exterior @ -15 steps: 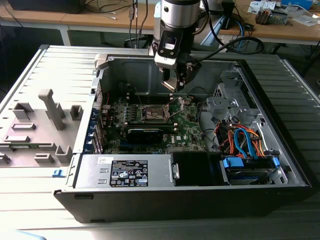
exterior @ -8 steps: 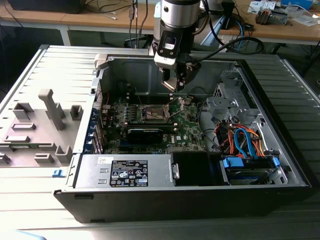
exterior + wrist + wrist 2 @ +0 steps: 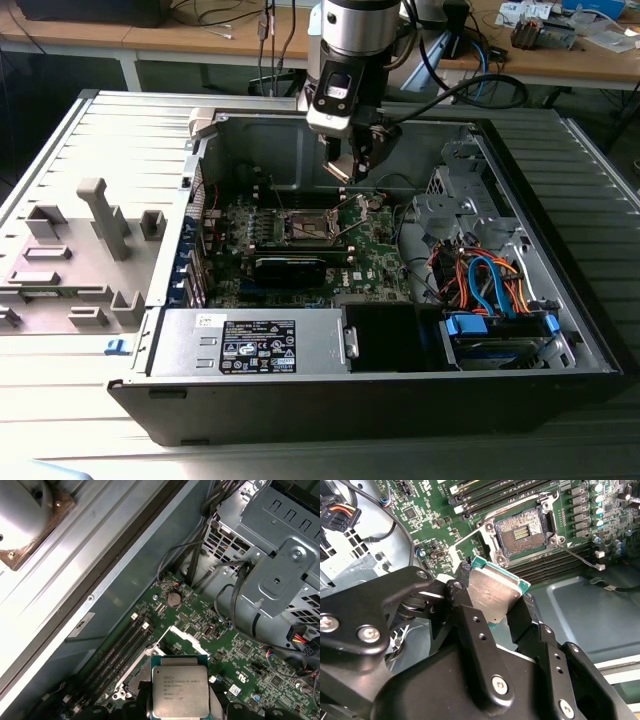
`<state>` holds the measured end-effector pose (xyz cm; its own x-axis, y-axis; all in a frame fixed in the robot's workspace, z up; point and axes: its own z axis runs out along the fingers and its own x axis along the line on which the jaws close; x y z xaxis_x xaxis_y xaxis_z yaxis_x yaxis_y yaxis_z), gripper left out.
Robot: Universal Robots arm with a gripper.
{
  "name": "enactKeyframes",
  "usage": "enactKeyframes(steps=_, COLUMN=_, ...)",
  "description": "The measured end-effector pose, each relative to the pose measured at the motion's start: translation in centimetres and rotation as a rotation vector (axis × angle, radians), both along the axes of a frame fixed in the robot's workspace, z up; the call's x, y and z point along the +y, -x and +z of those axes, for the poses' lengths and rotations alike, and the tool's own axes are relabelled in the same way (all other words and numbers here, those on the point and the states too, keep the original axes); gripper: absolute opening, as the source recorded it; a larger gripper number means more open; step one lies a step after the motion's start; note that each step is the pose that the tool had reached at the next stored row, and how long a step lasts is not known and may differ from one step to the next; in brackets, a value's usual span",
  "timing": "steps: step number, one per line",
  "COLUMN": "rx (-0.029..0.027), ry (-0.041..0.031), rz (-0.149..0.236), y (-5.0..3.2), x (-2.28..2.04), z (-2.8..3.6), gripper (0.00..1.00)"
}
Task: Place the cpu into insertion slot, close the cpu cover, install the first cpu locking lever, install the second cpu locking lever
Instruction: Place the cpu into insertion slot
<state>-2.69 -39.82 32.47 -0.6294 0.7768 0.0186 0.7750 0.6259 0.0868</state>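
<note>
- The black metal end effector (image 3: 495, 596) is clenched on the cpu (image 3: 492, 591), a small flat square chip. In the second wrist view its two angular, bolted fingers (image 3: 470, 615) press on two opposite edges of the chip.
- The cpu has a pale silvery-grey face, dull and a little smeared, with a thin green rim. In the first wrist view the same face (image 3: 180, 692) looks smooth and carries fine print.
- The chip is held in the air above the green circuit board (image 3: 435, 510), apart from it.
- The insertion slot (image 3: 522, 529), a small square socket with a dark centre and a silver metal rim, lies uncovered, near the chip but not touching it.
- The cpu cover (image 3: 186, 636), a thin silver frame plate, shows just beyond the chip. How steeply it stands I cannot tell.
- In the exterior view the end effector (image 3: 357, 170) hangs at the upper centre of the frame, inside the open dark computer case (image 3: 560, 330).
- The socket is below it, toward the exterior view's left.
- A grey sheet-metal cage (image 3: 465, 205) and orange and blue cables (image 3: 490, 280) crowd the exterior view's right.
- A long black card (image 3: 290, 268) lies just in front of the socket.
</note>
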Motion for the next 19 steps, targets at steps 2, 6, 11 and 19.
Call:
enactKeyframes(steps=2, rx=0.0000, ry=0.0000, rz=-0.005, y=0.00, x=0.00, z=0.00, gripper=0.55)
enactKeyframes(steps=6, rx=0.0000, ry=0.0000, rz=-0.016, y=0.00, x=0.00, z=0.00, gripper=0.55)
enactKeyframes(steps=11, rx=0.0000, ry=0.0000, rz=-0.030, y=0.00, x=0.00, z=0.00, gripper=0.55)
enactKeyframes(steps=19, rx=0.0000, ry=0.0000, rz=-0.057, y=0.00, x=0.00, z=-0.01, gripper=0.55)
